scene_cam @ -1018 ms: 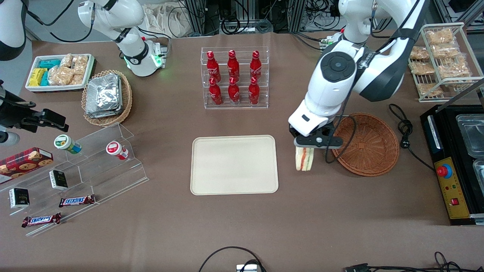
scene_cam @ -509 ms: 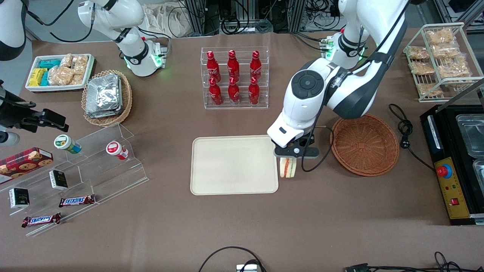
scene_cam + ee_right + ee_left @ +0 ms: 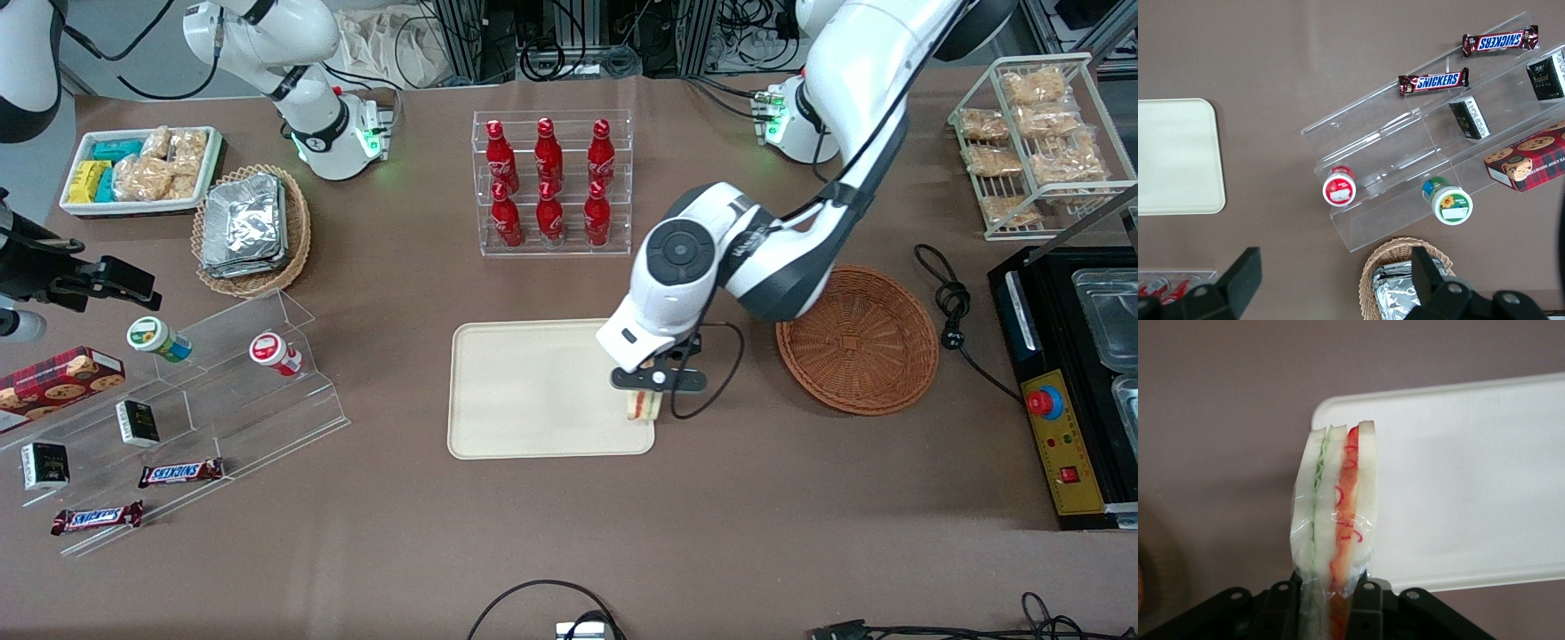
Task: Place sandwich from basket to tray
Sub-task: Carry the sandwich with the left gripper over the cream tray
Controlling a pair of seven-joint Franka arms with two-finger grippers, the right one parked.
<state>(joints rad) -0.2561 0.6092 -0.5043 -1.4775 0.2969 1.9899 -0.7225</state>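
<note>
Gripper [image 3: 1331, 607] was clamped on the sandwich [image 3: 1333, 513], black fingers [image 3: 1281, 607] pressing both bread faces at its top. Sandwich hung down in clear wrap, layers showing: white bread, green, white, orange-red, white. Its tip overlapped a rounded corner of the tray [image 3: 1458, 487]. The tray lay flat on the brown table [image 3: 1218, 420], cream surface bare.
</note>
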